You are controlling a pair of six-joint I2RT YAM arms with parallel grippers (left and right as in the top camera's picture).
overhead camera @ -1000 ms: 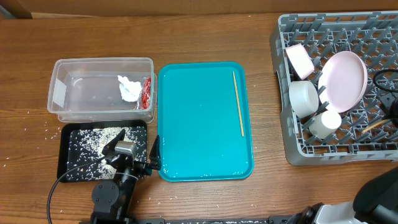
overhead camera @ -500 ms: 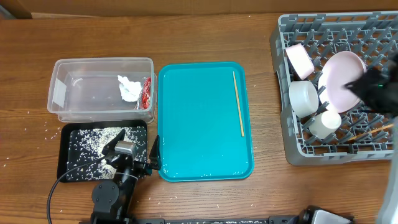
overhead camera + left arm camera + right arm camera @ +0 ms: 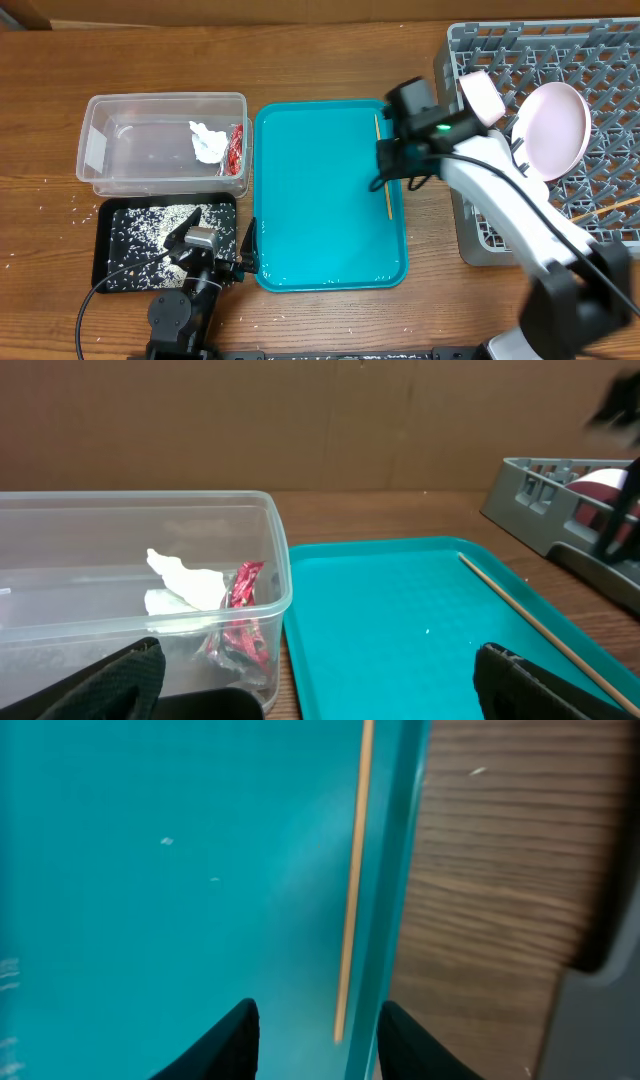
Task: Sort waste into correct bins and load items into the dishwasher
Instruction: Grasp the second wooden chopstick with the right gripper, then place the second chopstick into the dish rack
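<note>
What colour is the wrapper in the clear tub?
Red. The wrapper shows best in the left wrist view, beside the white tissue.

Right gripper [image 3: 392,168] above the chopstick [image 3: 388,202] on the teal tray [image 3: 320,200], mid-worktop. Tub [image 3: 96,150] and black tray [image 3: 98,248] near the left edge; rack [image 3: 468,235] at the right edge.

Teal tray [image 3: 320,200], grey lattice rack [image 3: 560,45] — black tray [image 3: 97,260] speckled with white rice [image 3: 150,225].
</note>
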